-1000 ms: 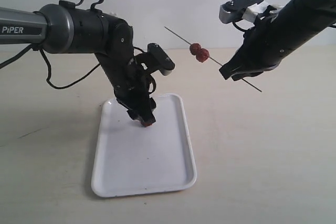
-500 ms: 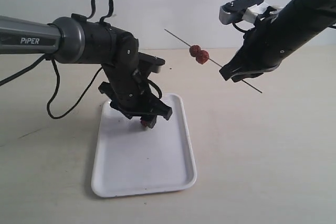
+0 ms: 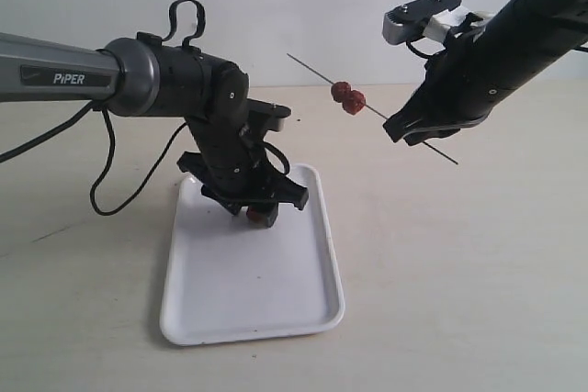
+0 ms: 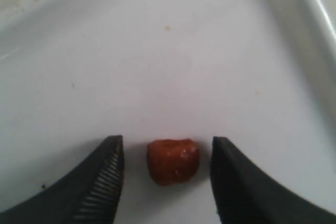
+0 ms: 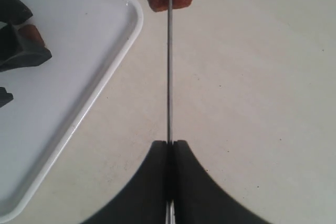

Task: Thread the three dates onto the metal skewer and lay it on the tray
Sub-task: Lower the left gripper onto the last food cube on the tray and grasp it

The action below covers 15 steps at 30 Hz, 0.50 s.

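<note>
Lying flat on the pale table [image 3: 478,273], the white tray [image 3: 276,300] sat beneath the left gripper [image 3: 261,216], whose jaws stood apart on either side of a loose date [image 4: 172,160] resting on the tray, touching neither. The right gripper [image 5: 169,148] pinched the metal skewer [image 5: 169,77], held slanted in the air with two dates [image 3: 347,95] threaded side by side.

Left arm [image 3: 138,80]: comes in from the left, bends at the elbow, wrist turned straight down.
Left gripper [image 3: 261,214]: low, pointing down, jaws spread wide apart.
Right arm [image 3: 514,43]: slants down from the upper right, up high.
Right gripper [image 3: 405,131]: aloft, jaws pinched tight together on the skewer [image 5: 169,66].
</note>
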Available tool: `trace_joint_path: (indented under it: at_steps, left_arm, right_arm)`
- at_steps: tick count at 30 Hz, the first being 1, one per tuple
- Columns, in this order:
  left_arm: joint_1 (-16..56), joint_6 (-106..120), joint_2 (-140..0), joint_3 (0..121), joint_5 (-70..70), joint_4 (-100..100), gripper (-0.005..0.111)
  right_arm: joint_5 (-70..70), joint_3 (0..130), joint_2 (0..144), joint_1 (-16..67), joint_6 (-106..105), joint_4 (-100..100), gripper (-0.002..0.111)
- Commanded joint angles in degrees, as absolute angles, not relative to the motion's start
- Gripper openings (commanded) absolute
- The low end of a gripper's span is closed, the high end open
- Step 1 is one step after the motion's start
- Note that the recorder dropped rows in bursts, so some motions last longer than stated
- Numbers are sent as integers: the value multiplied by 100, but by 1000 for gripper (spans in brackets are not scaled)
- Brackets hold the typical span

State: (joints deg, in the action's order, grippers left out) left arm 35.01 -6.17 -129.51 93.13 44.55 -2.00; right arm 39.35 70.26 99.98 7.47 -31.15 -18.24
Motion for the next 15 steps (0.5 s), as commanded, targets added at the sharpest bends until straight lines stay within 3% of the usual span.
trace_joint_path:
  at_steps: [1, 6, 15]
  left_arm:
    - [3535, -646, -12941, 9346, 4459, -248, 39]
    - [3535, -634, -12941, 9346, 4469, -248, 29]
    - [3535, -622, -12941, 9346, 4469, -248, 30]
  right_arm:
    - [3891, 7006, 9990, 719, -3130, -1872, 0]
    - [3891, 7006, 9990, 719, -3130, -1872, 0]
    - [3891, 7006, 9990, 719, -3130, -1914, 0]
